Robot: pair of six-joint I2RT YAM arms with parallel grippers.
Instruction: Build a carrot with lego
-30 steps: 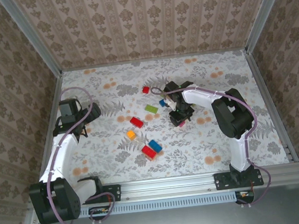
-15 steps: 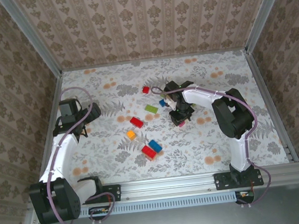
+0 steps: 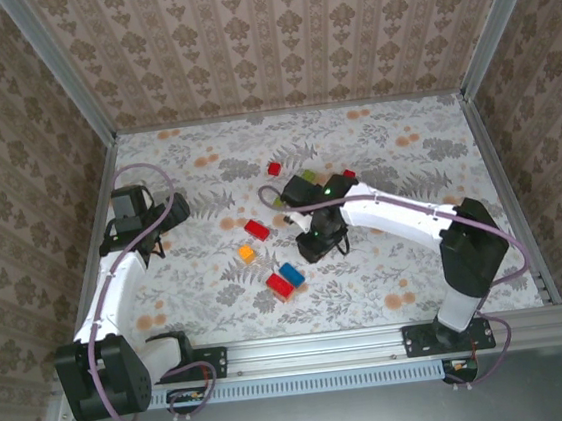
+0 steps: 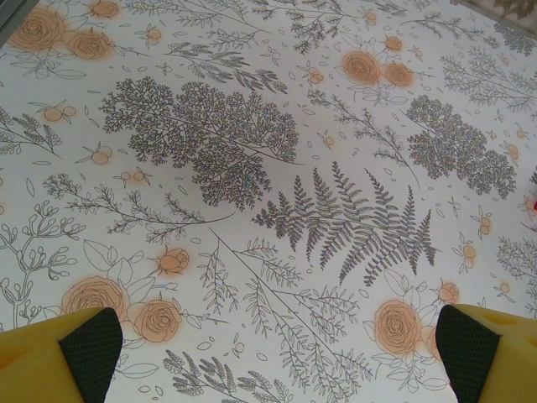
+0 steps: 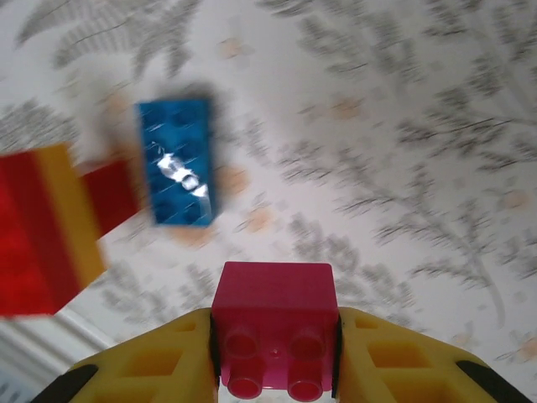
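So the right arm has swung over. A second ago it was parked well beyond the blue brick point(image 3: 292, 273), up by the green bricks point(image 3: 279, 202). Now it's stretched across and hanging just past the blue brick on the far side. The right fingers point(image 5: 168, 361) have pinched in and are clamped on a magenta brick point(image 5: 273, 294), held off the worktop point(image 3: 417, 257). The wrist shot is smeared, so I'd say it's mid-carry. My read is that the pickup is done and this is the move to wherever it gets stacked or dumped. Magenta isn't exactly carrot-coloured, so maybe it's just being cleared away.

The left fingers point(image 4: 88, 348) are spread wide with nothing between them, far off to the left of the blue brick.

Here's my count from above:
- Four red: the red brick with a yellow strip point(image 3: 280, 287) touching the blue one, the long red brick point(image 3: 257, 229) and two small ones further back.
- One orange brick point(image 3: 246, 254), left of the blue.
- One blue.
- Two green, one partly under the arm.
- One magenta.

Nothing is joined up into a carrot yet.
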